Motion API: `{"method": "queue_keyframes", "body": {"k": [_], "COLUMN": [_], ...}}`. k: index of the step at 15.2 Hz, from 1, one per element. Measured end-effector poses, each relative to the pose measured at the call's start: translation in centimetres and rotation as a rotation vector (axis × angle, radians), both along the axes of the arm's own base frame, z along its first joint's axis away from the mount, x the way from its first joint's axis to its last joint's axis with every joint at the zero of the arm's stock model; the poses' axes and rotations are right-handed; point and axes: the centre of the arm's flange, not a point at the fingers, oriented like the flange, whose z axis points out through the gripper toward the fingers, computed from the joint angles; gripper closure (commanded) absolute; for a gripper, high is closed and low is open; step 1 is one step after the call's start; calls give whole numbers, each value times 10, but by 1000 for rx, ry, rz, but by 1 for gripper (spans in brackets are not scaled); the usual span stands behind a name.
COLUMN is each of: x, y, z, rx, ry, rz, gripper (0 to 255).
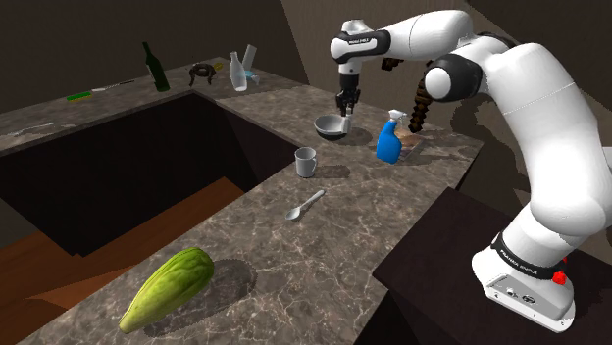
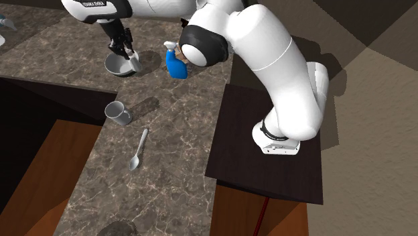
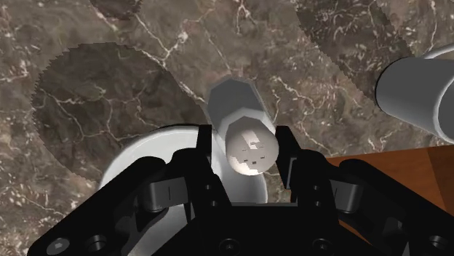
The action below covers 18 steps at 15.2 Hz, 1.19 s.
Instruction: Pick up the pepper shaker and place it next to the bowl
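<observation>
Brown veined stone forms the L-shaped surface (image 1: 412,181), set against dim walls with a wooden floor below it; at its far end the pincer (image 3: 247,149) hangs fingers-down, clenched on the pepper shaker (image 3: 251,144), a pale cylinder with a holed top clasped on both sides by the black fingers (image 3: 206,149). The shaker sits upright in that grip just beside the rim of the grey bowl (image 3: 142,149); whether its base touches the stone I cannot tell.

Judging by this, the step in hand is the set-down; it would go best with a straight descent until the base rests flat on the stone, clear of the bowl's rim, then a modest release and a vertical retreat, so that the tall narrow shaker is not dragged or tipped.

Outward from the bowl stand a blue spray bottle (image 1: 389,142), near it on the side of the stand (image 1: 461,245); then a grey cup (image 1: 306,162), a spoon (image 1: 305,204) and, well apart at the near end, a green gourd (image 1: 169,287); across the gap stand a dark green bottle (image 1: 155,67) and a clear one (image 1: 237,73).
</observation>
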Motion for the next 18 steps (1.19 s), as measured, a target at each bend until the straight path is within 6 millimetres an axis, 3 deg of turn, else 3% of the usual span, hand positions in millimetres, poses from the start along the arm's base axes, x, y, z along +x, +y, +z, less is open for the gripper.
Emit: {"method": "queue_keyframes", "body": {"k": [18], "x": [0], "y": [1], "z": [-90], "rx": [0], "ry": [0], "rz": [0], "gripper": [255]}}
